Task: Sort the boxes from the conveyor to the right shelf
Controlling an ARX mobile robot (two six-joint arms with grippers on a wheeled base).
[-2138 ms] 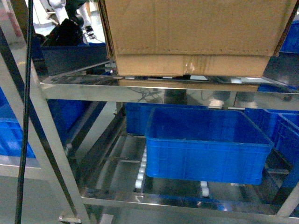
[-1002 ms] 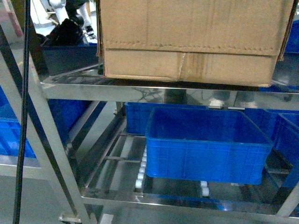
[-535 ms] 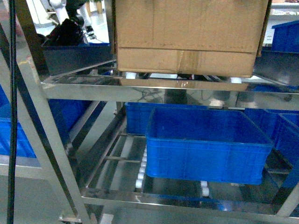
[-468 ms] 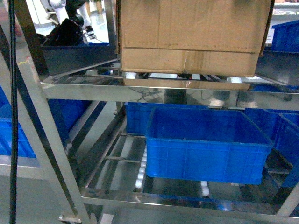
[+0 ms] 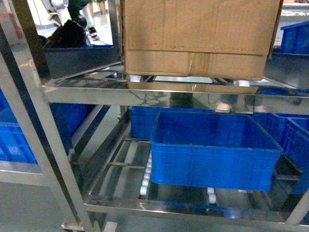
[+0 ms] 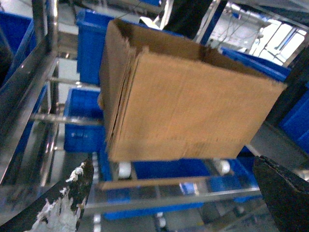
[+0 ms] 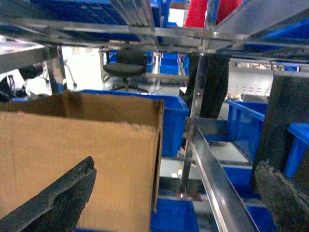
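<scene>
cardboard box (image 5: 195,38) on the steel rack (image 5: 145,94): its top runs off the head view's upper edge; the rollers beneath are mostly hidden, and the right wrist view crops its left side.

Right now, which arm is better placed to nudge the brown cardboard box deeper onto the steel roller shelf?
Left, probably: its open gripper faces the brown cardboard box's broad side, while the right gripper sits off its corner.

Blue crate (image 5: 215,152) — office chair (image 7: 124,65)
</scene>
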